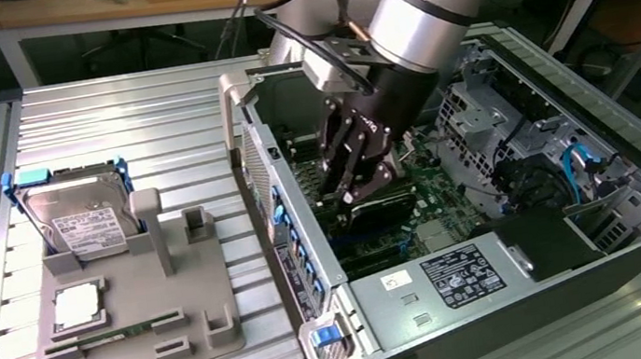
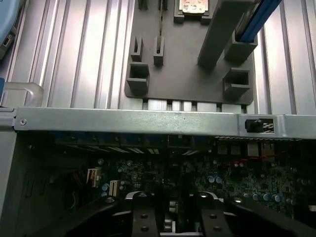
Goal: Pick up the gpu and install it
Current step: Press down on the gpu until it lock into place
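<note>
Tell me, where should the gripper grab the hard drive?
Probably its upper end, pinched across the thin sides, coming from above. The hard drive stands on end in the gray holder, so its top is free, its bottom boxed in.

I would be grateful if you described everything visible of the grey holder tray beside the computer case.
The grey holder tray is a flat matte slab, plastic by its look, lying on the ribbed metal table at the exterior view's left of the open case. Upright posts and small slotted blocks rise from it. A silver hard drive leans in its far end, a square chip sits mid-tray, and a narrow memory stick lies nearer.
</note>
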Robot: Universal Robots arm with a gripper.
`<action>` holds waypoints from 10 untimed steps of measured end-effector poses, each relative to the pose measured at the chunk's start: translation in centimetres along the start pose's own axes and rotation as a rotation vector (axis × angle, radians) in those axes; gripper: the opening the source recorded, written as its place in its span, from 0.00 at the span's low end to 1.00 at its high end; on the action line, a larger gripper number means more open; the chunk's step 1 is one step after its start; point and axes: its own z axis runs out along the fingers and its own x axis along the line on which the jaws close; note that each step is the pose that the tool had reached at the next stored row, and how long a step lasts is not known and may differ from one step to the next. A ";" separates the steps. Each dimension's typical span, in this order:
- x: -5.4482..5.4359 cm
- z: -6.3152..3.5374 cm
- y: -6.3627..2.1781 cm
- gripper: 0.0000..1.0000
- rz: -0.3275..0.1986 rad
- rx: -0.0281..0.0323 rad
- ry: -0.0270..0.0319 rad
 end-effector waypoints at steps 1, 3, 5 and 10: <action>0.0 -0.08 -0.22 0.42 0.000 -0.0001 0.0003; 0.1 -0.24 -0.75 0.48 -0.002 0.0227 0.0018; 0.1 -0.28 -0.89 0.48 0.001 0.0897 0.0052; 0.2 -0.42 -2.07 0.48 0.003 0.1181 0.0075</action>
